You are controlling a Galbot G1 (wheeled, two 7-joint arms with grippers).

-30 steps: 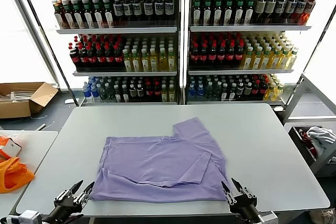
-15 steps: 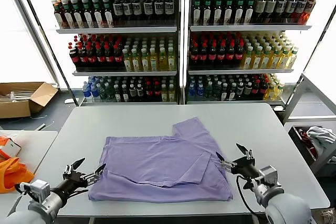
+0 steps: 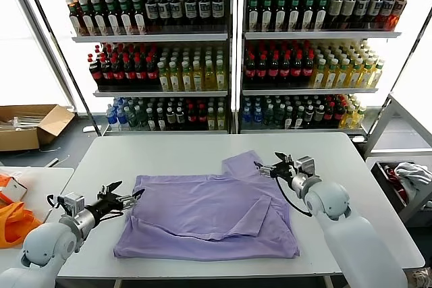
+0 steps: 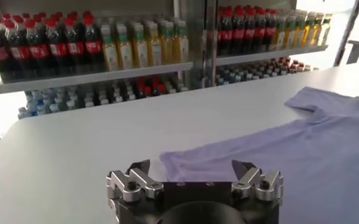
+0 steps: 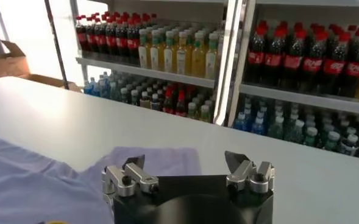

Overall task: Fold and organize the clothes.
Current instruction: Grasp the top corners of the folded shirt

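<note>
Shirt: your lavender T-shirt (image 3: 212, 217) lies flat on the grey surface (image 3: 169, 150), partly folded — one sleeve pokes out toward the far right, and a folded flap lies across the near right part.
Left claw: your left claw (image 3: 125, 197) hangs just off the shirt's left edge near its far left corner, fingers spread wide, holding nothing; the left wrist view shows that corner (image 4: 173, 159) just past the two fingertips.
Right claw: your right claw (image 3: 270, 166) sits at the right edge of the protruding sleeve, fingers apart and empty; in the right wrist view the sleeve (image 5: 167, 159) lies just beyond the claw.
Contact: you cannot tell from these views whether either claw touches the cloth.
Surroundings: bottle shelves (image 3: 229, 52) stand behind the surface — an orange fabric item (image 3: 15, 224) lies on a side table to your left.
</note>
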